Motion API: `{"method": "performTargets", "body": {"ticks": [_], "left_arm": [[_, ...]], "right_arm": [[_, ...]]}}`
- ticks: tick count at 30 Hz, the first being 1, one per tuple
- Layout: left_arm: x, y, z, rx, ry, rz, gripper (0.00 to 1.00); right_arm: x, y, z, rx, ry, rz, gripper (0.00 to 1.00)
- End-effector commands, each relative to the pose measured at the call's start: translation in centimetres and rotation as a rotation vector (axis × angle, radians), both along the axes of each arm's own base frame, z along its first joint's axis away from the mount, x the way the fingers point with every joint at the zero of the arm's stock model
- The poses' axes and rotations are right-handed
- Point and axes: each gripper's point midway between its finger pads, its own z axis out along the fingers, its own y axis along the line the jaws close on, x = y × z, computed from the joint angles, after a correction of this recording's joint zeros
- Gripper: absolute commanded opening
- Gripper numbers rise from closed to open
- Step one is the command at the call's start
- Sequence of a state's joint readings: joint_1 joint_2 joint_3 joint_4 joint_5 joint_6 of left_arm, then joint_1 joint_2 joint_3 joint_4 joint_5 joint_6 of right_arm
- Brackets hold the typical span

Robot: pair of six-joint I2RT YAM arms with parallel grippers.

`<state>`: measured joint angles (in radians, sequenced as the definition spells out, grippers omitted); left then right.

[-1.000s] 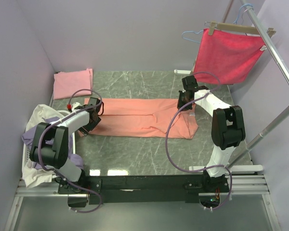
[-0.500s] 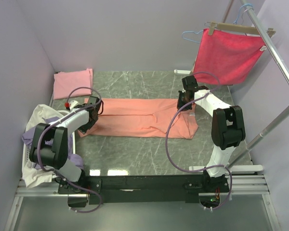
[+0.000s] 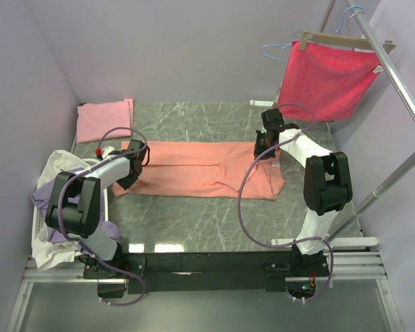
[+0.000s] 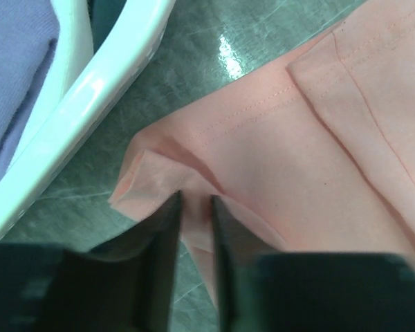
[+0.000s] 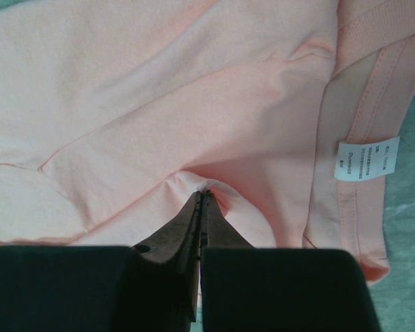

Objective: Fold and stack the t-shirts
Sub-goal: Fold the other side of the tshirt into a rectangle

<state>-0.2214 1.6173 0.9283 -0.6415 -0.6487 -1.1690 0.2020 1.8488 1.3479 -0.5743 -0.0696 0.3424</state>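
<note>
Salmon-orange t-shirt [image 3: 200, 169]: clamped at right by closed right gripper [image 5: 202, 199], merely straddled at left hem by narrowly parted left gripper [image 4: 194, 207], so may slip free if lifted early.

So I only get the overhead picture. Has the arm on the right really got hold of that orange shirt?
Observer: Yes. Its wrist view shows the right end effector shut on a small pinched ridge of the salmon t-shirt.
Operator: Which part of the shirt?
Observer: Near the neck; the white label inside the collar lies close beside the pinch.
Operator: And the other arm?
Observer: The left end effector straddles a bunched corner beside the white basket rim; whether it's clamped, I can't tell.
</note>
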Motion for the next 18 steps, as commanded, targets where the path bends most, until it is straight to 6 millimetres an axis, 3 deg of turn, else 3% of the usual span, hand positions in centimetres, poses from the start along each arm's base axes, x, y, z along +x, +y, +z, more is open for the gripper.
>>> {"method": "performTargets", "body": {"ticks": [1, 2, 4, 8, 9, 10, 12, 13, 18], "left_arm": [[0.9, 0.3, 1.3, 0.02, -0.03, 0.0, 0.19], [0.9, 0.3, 1.3, 0.022, -0.03, -0.004, 0.09], [1.0, 0.4, 1.6, 0.027, -0.032, -0.009, 0.01], [0.8, 0.5, 1.9, 0.03, -0.033, -0.012, 0.02], [0.8, 0.5, 2.0, 0.028, -0.039, -0.012, 0.08], [0.7, 0.5, 2.0, 0.027, -0.042, -0.006, 0.41], [0.7, 0.6, 2.0, 0.032, -0.042, -0.004, 0.54], [0.6, 0.7, 1.9, 0.036, -0.034, -0.002, 0.67], [0.8, 1.1, 2.6, 0.057, -0.038, 0.0, 0.77]], "right_arm": [[0.5, -0.2, 0.8, 0.002, -0.036, 0.011, 0.0], [0.4, -0.2, 0.7, 0.002, -0.033, 0.01, 0.0], [0.4, -0.2, 0.6, 0.001, -0.032, 0.013, 0.0], [0.4, -0.2, 0.7, 0.003, -0.033, 0.012, 0.0], [0.4, -0.1, 0.7, 0.003, -0.035, 0.013, 0.0], [0.4, -0.1, 0.6, 0.004, -0.035, 0.016, 0.0], [0.4, -0.1, 0.6, 0.006, -0.033, 0.017, 0.0], [0.4, 0.0, 0.5, 0.008, -0.031, 0.02, 0.0], [0.2, 0.0, 0.2, 0.006, -0.022, 0.023, 0.0]]}}
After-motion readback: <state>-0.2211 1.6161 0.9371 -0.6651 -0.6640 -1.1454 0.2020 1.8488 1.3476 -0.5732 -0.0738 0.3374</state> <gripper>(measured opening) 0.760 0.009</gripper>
